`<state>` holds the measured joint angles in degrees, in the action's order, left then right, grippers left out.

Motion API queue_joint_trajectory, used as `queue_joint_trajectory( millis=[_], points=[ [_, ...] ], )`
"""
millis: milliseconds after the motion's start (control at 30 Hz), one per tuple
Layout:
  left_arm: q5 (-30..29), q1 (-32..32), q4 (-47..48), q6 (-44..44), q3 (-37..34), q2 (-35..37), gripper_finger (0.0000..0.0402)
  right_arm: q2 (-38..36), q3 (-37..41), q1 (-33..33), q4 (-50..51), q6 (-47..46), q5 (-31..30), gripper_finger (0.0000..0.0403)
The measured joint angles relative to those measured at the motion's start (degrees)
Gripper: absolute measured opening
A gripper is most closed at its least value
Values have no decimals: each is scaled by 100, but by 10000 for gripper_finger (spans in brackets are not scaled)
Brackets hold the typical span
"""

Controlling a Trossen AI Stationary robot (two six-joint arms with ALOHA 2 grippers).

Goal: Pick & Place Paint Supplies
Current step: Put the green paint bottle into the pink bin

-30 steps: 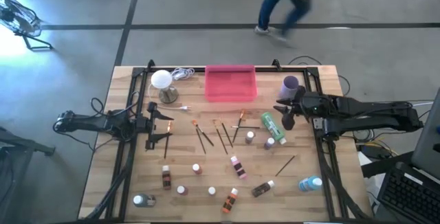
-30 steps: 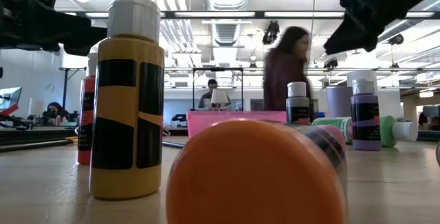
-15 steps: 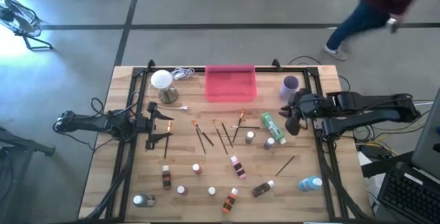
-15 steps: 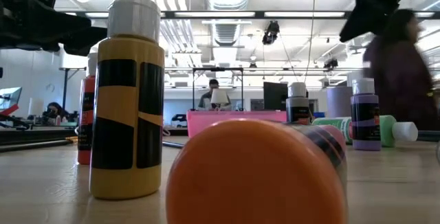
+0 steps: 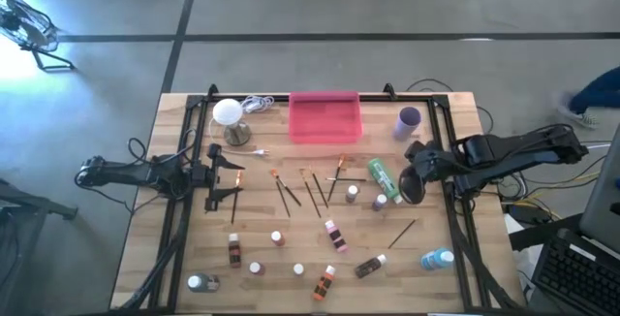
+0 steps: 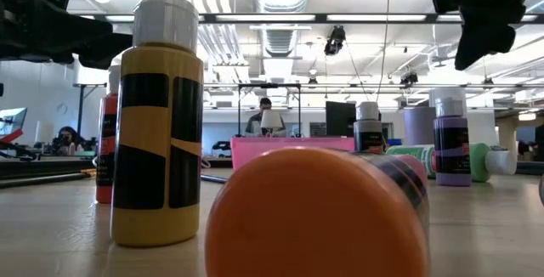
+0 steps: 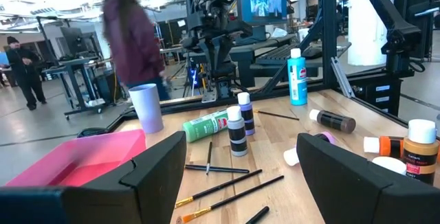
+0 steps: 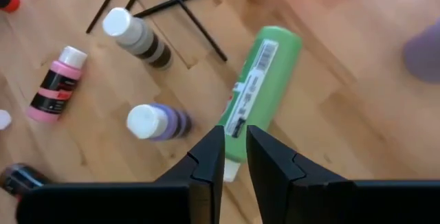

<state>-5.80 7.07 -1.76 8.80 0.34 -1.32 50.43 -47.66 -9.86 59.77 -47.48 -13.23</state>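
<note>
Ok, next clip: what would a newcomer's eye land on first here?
Probably the scatter of paint bottles and paintbrushes across the wooden table, with the pink tray at its far edge. Then the right end effector, fingers nearly together and empty, hovering above the lying green bottle. The left end effector waits open at the table's left.

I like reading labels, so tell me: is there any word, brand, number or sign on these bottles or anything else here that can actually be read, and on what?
None can be read.
green bottle: white label with a barcode and print, too small to read.
pink bottle: dark label, blurred.
yellow bottle: only black blocks show, no letters.
blue bottle: label too small to read.
</note>
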Motion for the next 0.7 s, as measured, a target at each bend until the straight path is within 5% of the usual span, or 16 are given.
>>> queue_joint_trajectory(
  millis=[700],
  points=[
    [0, 0, -4, 0, 0, -2, 282, 857, 7, -1221, 102, -2138, -27, 50]
  ],
)
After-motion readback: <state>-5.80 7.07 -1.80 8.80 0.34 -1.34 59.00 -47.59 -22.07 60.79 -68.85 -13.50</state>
